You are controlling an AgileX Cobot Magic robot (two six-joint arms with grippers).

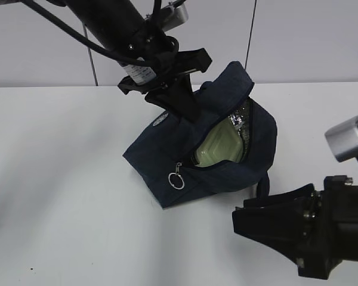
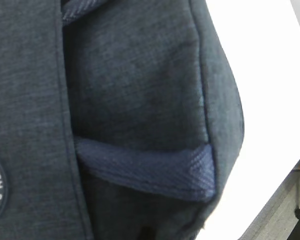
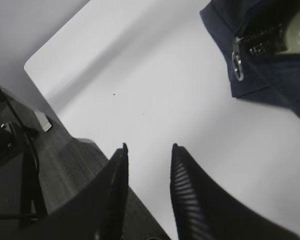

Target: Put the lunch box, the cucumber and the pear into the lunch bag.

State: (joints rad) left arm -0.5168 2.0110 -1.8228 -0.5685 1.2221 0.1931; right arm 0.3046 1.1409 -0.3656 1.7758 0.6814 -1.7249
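Where the lunch bag (image 1: pixel 203 149) sits on the white surface (image 1: pixel 59 179), its zipped mouth gapes open and the pale green lid of the lunch box (image 1: pixel 218 149) shows inside, beside silver lining. A metal ring pull (image 1: pixel 176 180) hangs at the near end of the zipper. The left claw (image 1: pixel 188 110) presses closed on the bag's top fabric, just to the right of the round white logo (image 1: pixel 160 121); its wrist view is filled with navy cloth and a strap handle (image 2: pixel 150 170). The right claw (image 3: pixel 147 165) hovers partly open and empty over the bare surface, well apart from the bag. Cucumber and pear not visible.
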